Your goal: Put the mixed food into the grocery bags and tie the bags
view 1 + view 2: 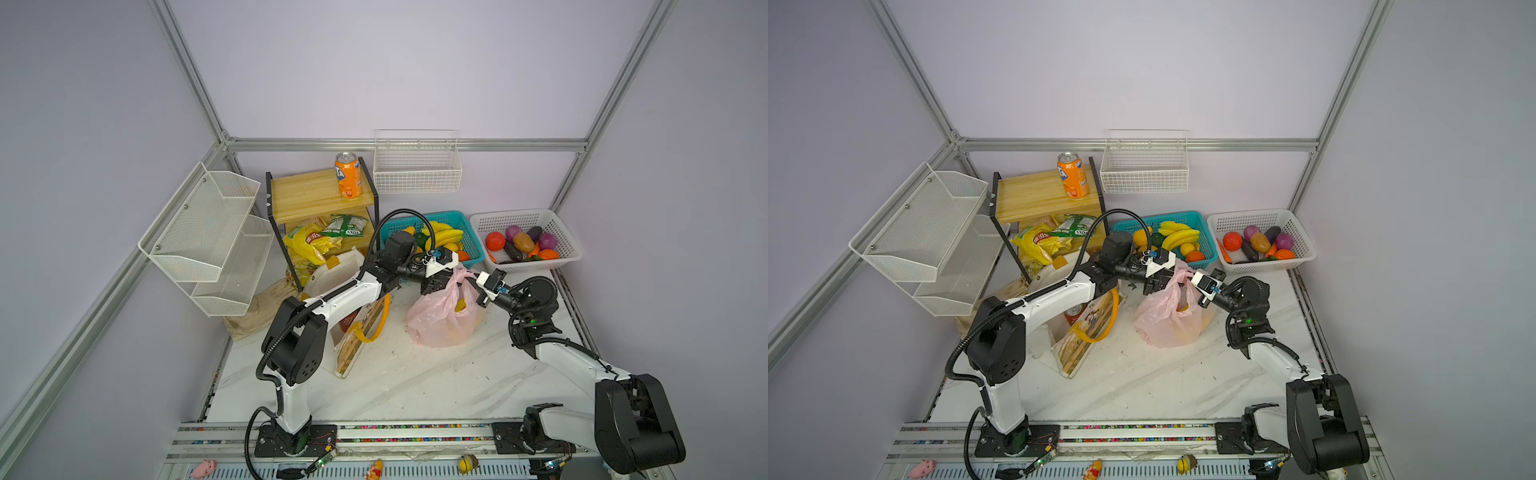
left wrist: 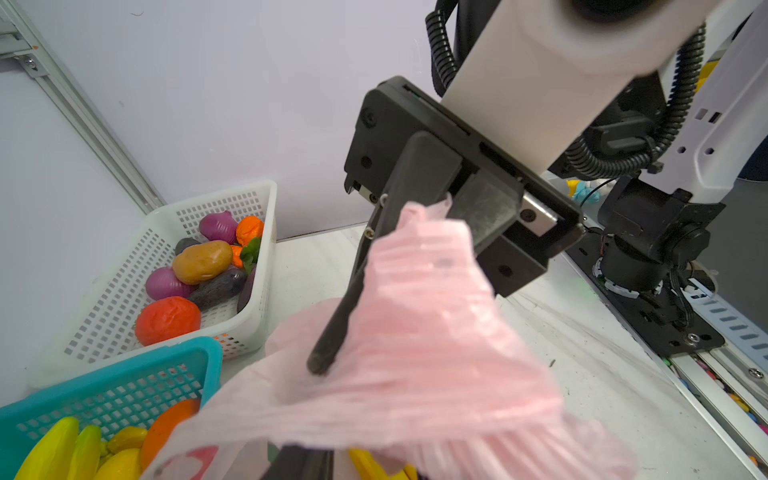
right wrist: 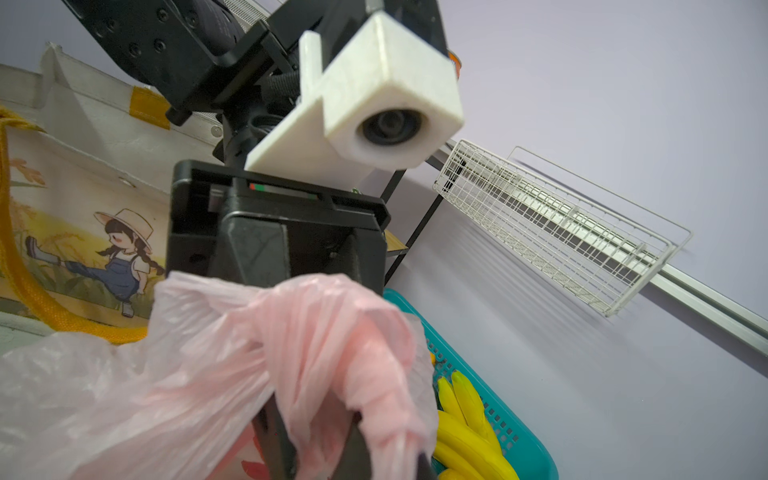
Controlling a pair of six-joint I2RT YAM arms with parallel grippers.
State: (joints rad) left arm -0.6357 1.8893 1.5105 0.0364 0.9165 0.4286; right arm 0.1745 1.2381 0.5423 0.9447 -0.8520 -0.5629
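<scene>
The pink grocery bag (image 1: 440, 328) (image 1: 1167, 328) stands mid-table with yellow fruit (image 1: 459, 307) showing through its film. Its bunched handles rise between both grippers. My right gripper (image 1: 478, 295) (image 1: 1200, 297) is shut on a handle; its fingers (image 2: 353, 291) pinch the pink film. My left gripper (image 1: 439, 291) (image 1: 1156, 287) hangs over the bag's top. Its fingers (image 3: 257, 249) stand a little apart with film between them, and the tips are hidden. The white tote (image 1: 353, 349) (image 3: 83, 232) with yellow handles lies to the left, a red cola can (image 1: 348, 321) (image 1: 1074, 313) inside.
Behind the bag stand a teal basket (image 1: 471, 245) with bananas and a white basket (image 1: 561, 259) of toy vegetables. A wooden shelf (image 1: 307, 195) holds an orange soda can (image 1: 348, 176), with snack packets (image 1: 316, 243) under it. A tan bag (image 1: 257, 311) lies at far left, under wire racks (image 1: 208, 232).
</scene>
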